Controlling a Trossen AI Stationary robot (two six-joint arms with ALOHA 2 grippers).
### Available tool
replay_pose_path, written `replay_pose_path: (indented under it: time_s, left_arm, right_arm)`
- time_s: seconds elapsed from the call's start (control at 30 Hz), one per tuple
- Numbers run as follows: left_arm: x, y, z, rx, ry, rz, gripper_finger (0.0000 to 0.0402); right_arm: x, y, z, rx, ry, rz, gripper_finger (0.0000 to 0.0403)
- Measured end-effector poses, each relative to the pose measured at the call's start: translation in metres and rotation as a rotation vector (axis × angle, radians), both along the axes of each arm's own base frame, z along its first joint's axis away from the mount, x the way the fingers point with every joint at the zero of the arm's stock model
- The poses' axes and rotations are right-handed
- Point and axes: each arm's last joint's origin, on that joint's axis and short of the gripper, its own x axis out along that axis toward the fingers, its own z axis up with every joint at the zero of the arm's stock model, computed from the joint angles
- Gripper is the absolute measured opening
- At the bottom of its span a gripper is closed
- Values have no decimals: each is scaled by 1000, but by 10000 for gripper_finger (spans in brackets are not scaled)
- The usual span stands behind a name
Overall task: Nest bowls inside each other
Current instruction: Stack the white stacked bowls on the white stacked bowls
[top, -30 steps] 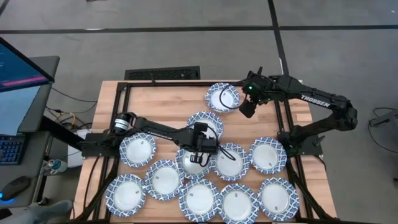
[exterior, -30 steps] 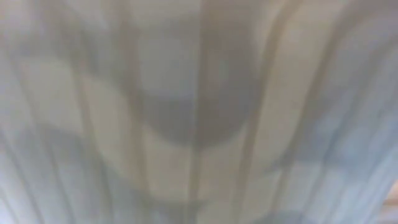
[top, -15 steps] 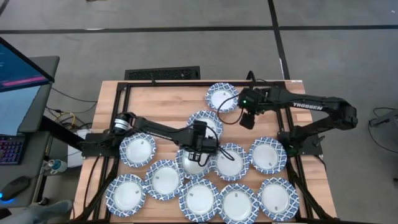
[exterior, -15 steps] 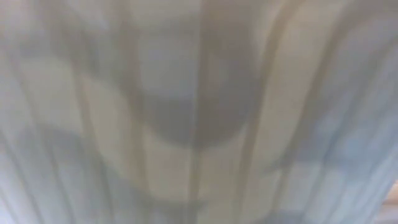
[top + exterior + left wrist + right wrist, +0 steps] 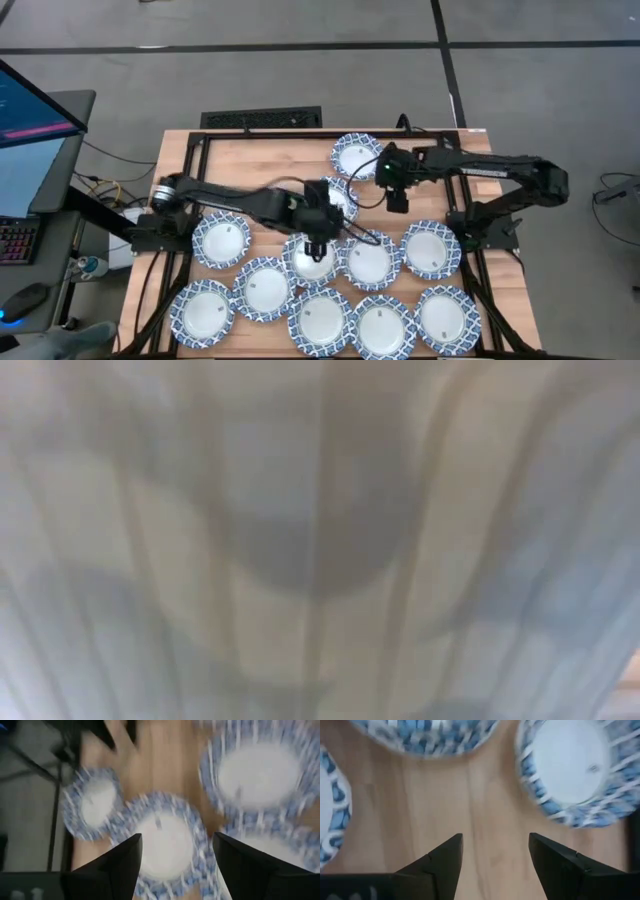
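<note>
A: Where is the left end effector [image 5: 314,240] in the high view?

B: Over the middle of the wooden bench [image 5: 260,160], above one of the small round blue-and-white lattice-rimmed bowls [image 5: 311,258] in the middle row. Its wrist view shows the two dark fingers [image 5: 112,865] spread apart with that bowl [image 5: 165,840] lying between them, nothing gripped.

A: And the right end effector [image 5: 396,199]?

B: It hangs above bare wood towards the far right part of the bench, released as well; its fingers [image 5: 440,862] stand apart over the boards. One bowl [image 5: 357,157] lies just beside it on the far side, another [image 5: 430,248] nearer the front.

A: The remaining bowls?

B: Spread singly in rows across the near half, rims almost touching. The low view is filled by a blurred pale surface
</note>
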Motion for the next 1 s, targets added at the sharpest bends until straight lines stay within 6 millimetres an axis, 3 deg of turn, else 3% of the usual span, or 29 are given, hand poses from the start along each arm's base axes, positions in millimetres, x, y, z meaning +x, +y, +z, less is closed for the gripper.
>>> replay_pose_path:
  time_s: [0.07, 0.17, 0.33, 0.53, 0.8, 1.0]
  left_arm:
    - [-8, 1, 22, -22, -100, -11, 236]
    - [-15, 6, 37, -50, -155, -33, 236]
    - [-18, 9, 36, -98, -125, -38, 236]
    - [-15, 16, 30, -178, -101, -94, 236]
    - [-11, 41, 37, -209, -144, -147, 236]
    - [-11, 52, 37, -191, -134, -184, 235]
  right_arm:
    - [7, -10, -8, 15, 30, 7, 251]
    - [21, -26, -13, 51, 55, 23, 251]
    - [38, -50, -6, 64, 87, 31, 250]
    - [43, -65, 8, 139, -27, 13, 250]
    - [50, -69, -26, 276, 99, -33, 250]
    - [54, -74, -24, 194, 105, 1, 250]
